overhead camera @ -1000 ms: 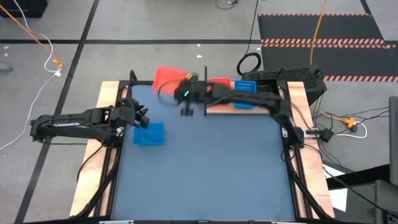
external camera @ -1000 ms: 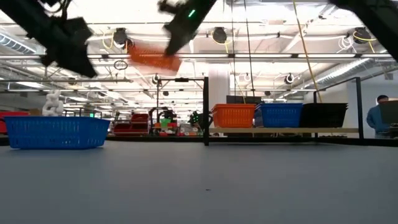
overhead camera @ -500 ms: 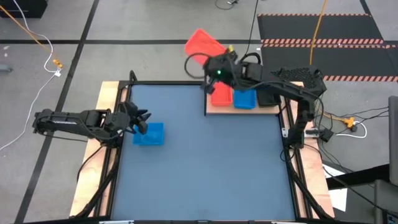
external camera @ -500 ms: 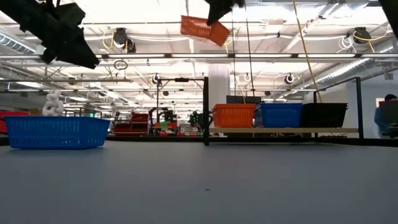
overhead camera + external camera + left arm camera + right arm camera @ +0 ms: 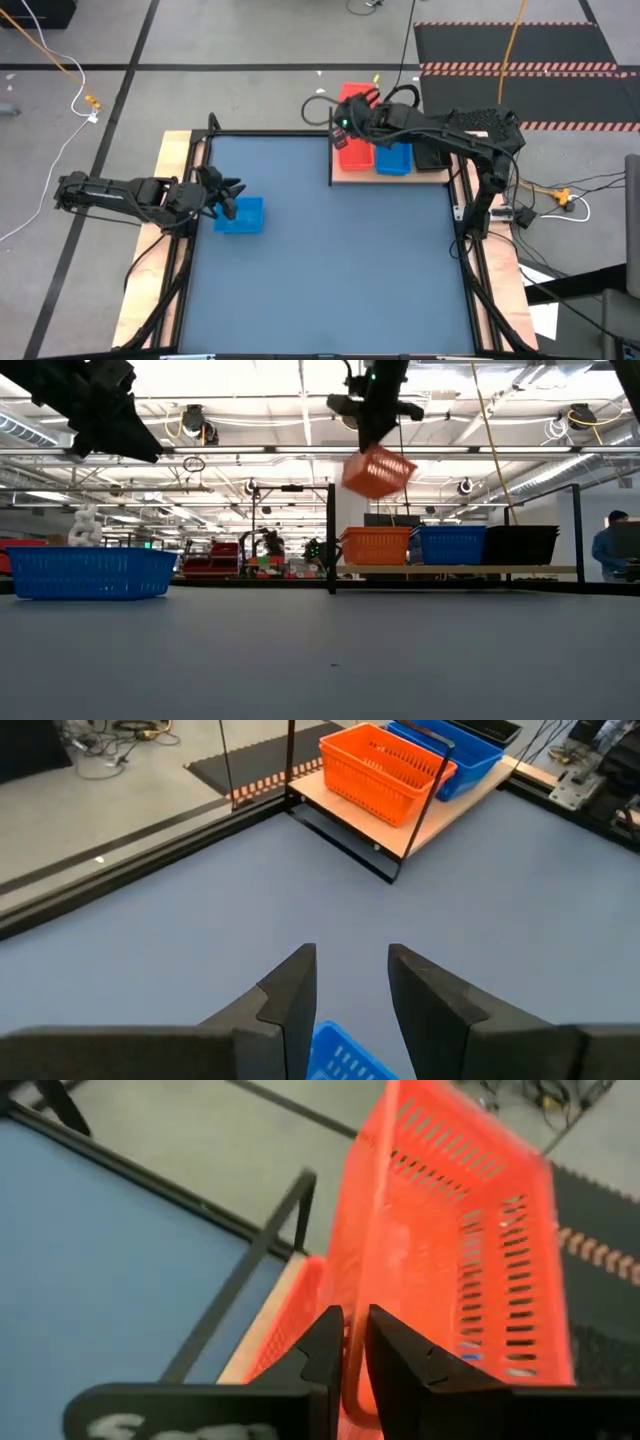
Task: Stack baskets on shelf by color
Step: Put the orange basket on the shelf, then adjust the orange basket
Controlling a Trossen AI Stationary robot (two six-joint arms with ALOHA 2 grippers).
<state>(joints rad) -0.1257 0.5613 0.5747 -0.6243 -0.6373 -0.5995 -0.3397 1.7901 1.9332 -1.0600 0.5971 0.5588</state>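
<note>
My right gripper is shut on a red-orange basket and holds it in the air over the shelf at the table's far right. On the shelf stand a red-orange basket, a blue basket and a black basket, each on its bottom. Another blue basket rests on the tabletop at the left. My left gripper hovers open just above and beside it, touching nothing. My right gripper pinches the basket's wall at its rim between the two fingers, which seem to stand one inside and one outside. The fingers come from above, slanting down. The basket hangs tilted below them, clear of the shelf and of the red-orange basket under it.
A thin black post stands upright at the shelf's left end, close to the hanging basket. Wood strips edge the blue tabletop. A person stands in the room far behind the table.
My right gripper has carried the red-orange basket along the table's far edge toward the right, from left of the post to over the shelf. Its wrist has rolled, and the basket has turned about and now hangs tilted above the shelf's red-orange basket.
</note>
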